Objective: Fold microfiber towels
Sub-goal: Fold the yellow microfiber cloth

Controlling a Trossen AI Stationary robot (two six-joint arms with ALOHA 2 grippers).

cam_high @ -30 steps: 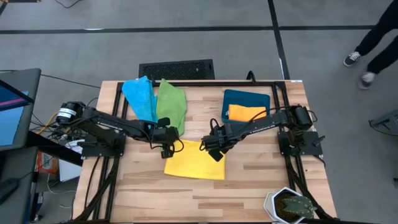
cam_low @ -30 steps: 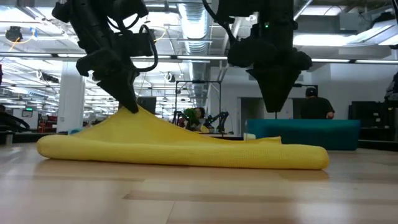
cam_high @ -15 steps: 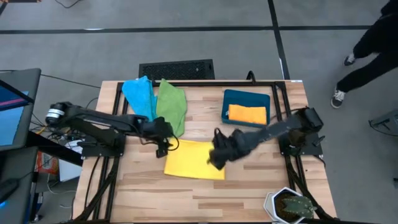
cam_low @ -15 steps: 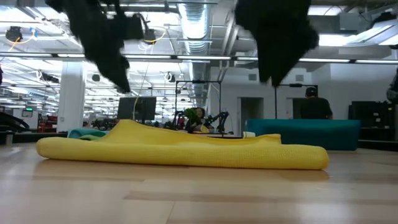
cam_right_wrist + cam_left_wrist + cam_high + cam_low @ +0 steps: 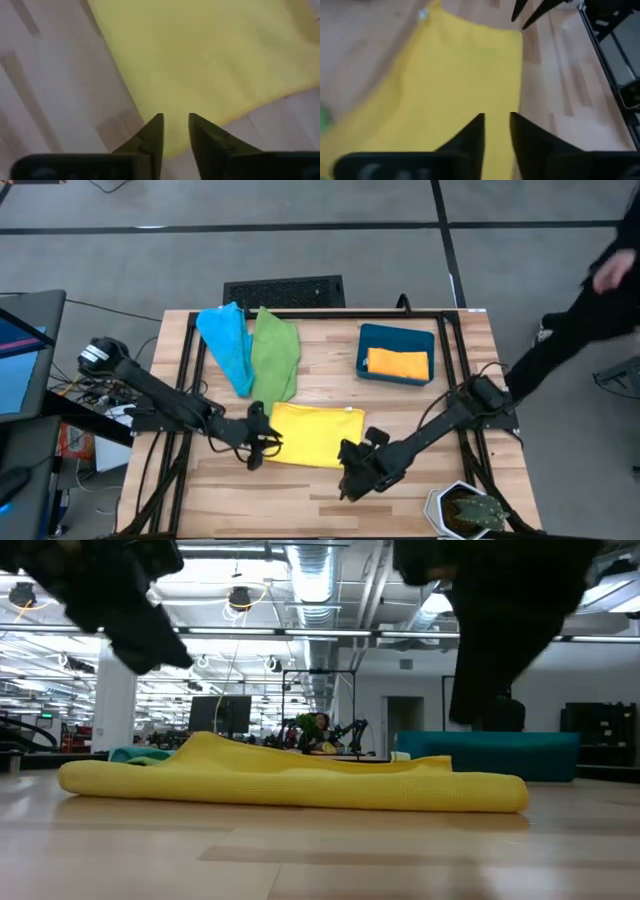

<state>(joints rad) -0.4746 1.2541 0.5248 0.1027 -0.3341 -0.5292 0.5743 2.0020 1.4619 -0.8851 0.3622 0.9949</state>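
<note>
Yellow towel (image 5: 312, 434) soft, limp, light; pinch near corners. Left gripper (image 5: 262, 446) and right gripper (image 5: 352, 470) slightly open, empty.

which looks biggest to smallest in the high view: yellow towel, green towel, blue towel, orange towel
1. yellow towel, folded over
2. green towel
3. blue towel; close to the green one and both are bunched, so this order is unsure
4. orange towel, folded inside the teal bin
</note>
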